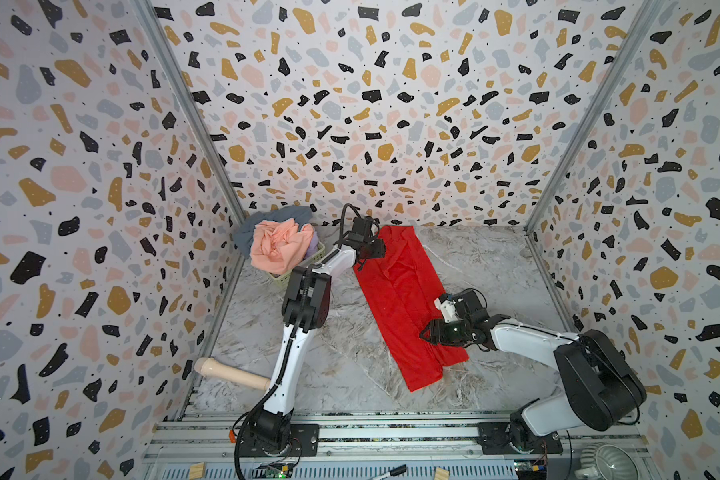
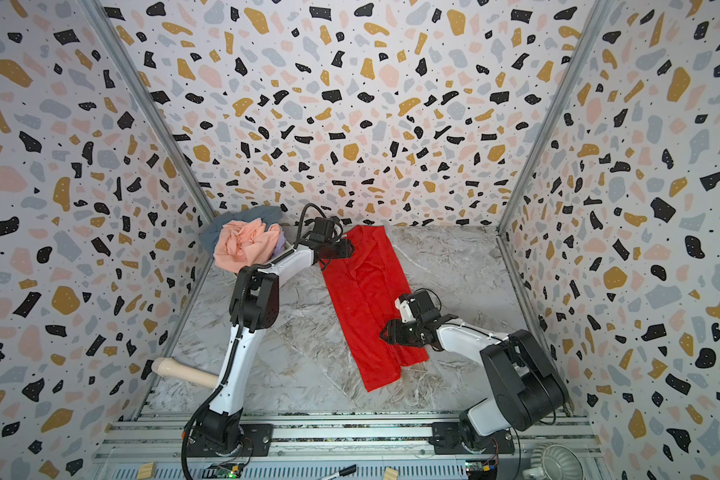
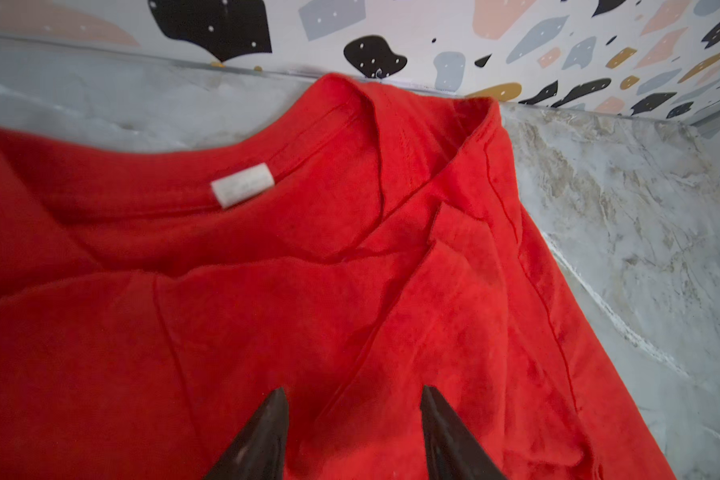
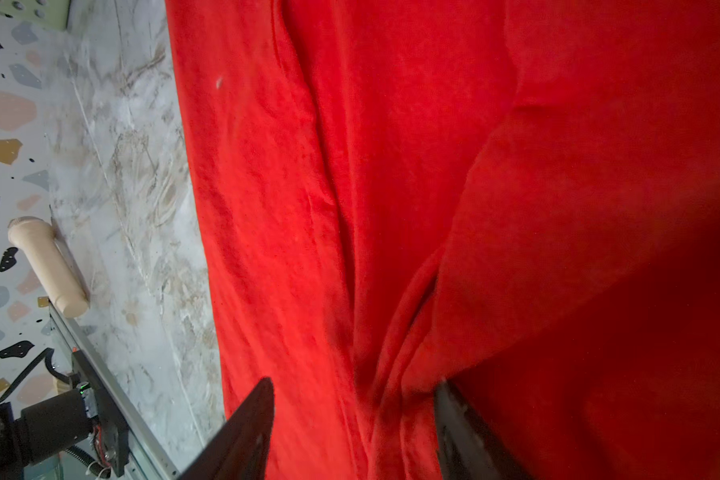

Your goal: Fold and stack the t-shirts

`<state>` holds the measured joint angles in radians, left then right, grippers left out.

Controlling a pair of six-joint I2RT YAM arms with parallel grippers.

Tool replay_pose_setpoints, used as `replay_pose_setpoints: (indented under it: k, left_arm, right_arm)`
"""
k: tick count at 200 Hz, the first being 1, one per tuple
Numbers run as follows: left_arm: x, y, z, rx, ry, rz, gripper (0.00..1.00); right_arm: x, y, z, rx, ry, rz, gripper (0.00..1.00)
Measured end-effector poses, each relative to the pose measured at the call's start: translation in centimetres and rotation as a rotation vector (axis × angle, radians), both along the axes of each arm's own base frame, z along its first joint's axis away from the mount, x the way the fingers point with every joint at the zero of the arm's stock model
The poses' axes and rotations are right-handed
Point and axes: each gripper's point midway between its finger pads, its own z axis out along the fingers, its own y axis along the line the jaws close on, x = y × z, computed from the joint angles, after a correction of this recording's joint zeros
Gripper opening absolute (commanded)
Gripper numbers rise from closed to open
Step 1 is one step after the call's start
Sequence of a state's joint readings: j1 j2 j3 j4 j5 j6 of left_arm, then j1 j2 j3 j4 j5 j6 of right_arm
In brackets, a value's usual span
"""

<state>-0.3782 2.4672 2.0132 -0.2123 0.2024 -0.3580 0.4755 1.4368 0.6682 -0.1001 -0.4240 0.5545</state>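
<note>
A bright red t-shirt (image 1: 400, 299) (image 2: 362, 299) lies folded lengthwise as a long strip on the marble table, collar end at the back wall. My left gripper (image 1: 381, 251) (image 3: 354, 392) hovers open over that end, just in front of the collar and its white label (image 3: 242, 189), with only flat cloth under the fingers. My right gripper (image 1: 425, 334) (image 4: 356, 384) is open above the strip's lower right side, its fingers straddling a lengthwise ridge of red cloth (image 4: 308, 166). More t-shirts are heaped at the back left: peach-pink (image 1: 279, 245) on top, slate grey-blue (image 1: 258, 226) behind, lilac (image 1: 313, 243) peeking out.
The heap sits in a pale yellow-green lattice basket (image 1: 308, 259) in the back left corner. A beige wooden cylinder (image 1: 229, 372) (image 4: 46, 266) lies at the table's front left edge. Patterned walls close in three sides. An aluminium rail with both arm bases runs along the front.
</note>
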Motion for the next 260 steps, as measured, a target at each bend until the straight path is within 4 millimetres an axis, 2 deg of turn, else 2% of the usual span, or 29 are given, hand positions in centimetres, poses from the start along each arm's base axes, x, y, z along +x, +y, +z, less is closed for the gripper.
replay_pose_setpoints:
  k: [27, 46, 60, 94, 140, 171, 214, 260]
  left_arm:
    - [-3.1, 0.8, 1.5, 0.013, 0.016, 0.000, 0.54]
    - [-4.4, 0.2, 2.7, 0.015, -0.001, -0.014, 0.53]
    - [-5.1, -0.9, 3.0, 0.016, -0.010, -0.031, 0.52]
    - [-6.9, -3.6, 2.2, 0.021, 0.004, -0.085, 0.51]
    - [-7.6, -9.2, 3.2, -0.035, -0.010, -0.128, 0.52]
    - [-8.3, -12.1, 1.5, -0.072, 0.033, -0.122, 0.52]
    - [-9.1, -13.1, -2.1, -0.079, 0.103, -0.080, 0.51]
    - [-7.8, -13.9, -1.4, -0.148, 0.080, -0.040, 0.51]
  right_arm:
    - [1.6, 0.0, 4.6, 0.009, -0.126, -0.014, 0.64]
    - [2.7, -0.1, 5.8, 0.000, -0.177, -0.027, 0.63]
    - [3.2, -0.4, 4.7, -0.032, -0.172, -0.037, 0.62]
    - [4.0, -1.5, 0.5, -0.147, -0.117, -0.073, 0.58]
    - [3.4, -2.7, -0.5, -0.222, -0.147, -0.081, 0.58]
    - [1.7, -3.5, -1.6, -0.257, -0.140, -0.069, 0.58]
    - [0.7, -3.6, -2.3, -0.268, -0.143, -0.055, 0.55]
    - [0.5, -3.8, -2.8, -0.282, -0.147, -0.067, 0.49]
